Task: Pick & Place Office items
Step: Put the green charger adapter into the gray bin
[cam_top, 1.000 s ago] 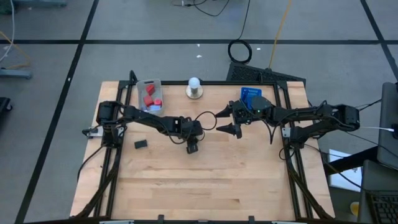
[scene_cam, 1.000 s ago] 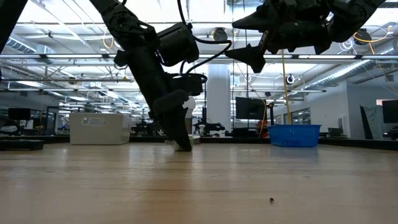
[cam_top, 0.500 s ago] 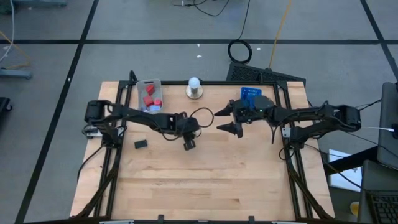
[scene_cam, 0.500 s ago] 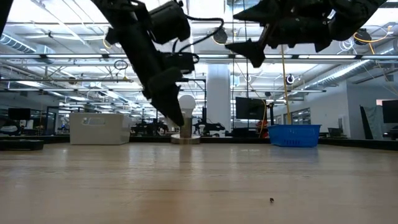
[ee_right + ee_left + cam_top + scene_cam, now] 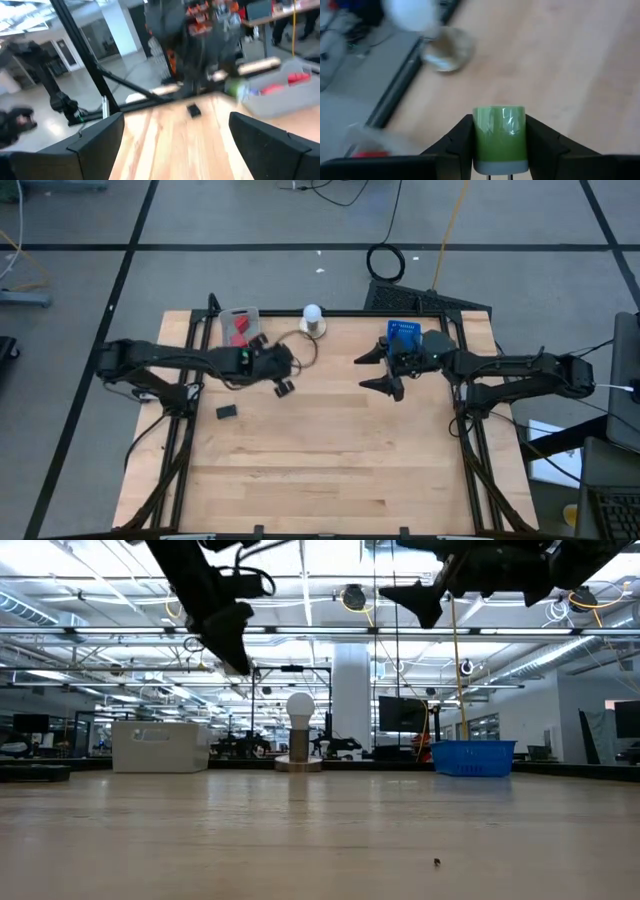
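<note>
The white ball point(image 5: 313, 313) stands at the table's point(image 5: 330, 470) far edge, between the two trays point(image 5: 234, 318).

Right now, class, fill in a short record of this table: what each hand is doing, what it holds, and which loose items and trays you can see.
left hand: shut on a green block, raised near the grey tray
right hand: open, empty, raised beside the blue tray
in grey tray: red pieces
loose on table: black block
far edge: white ball on round base
</note>
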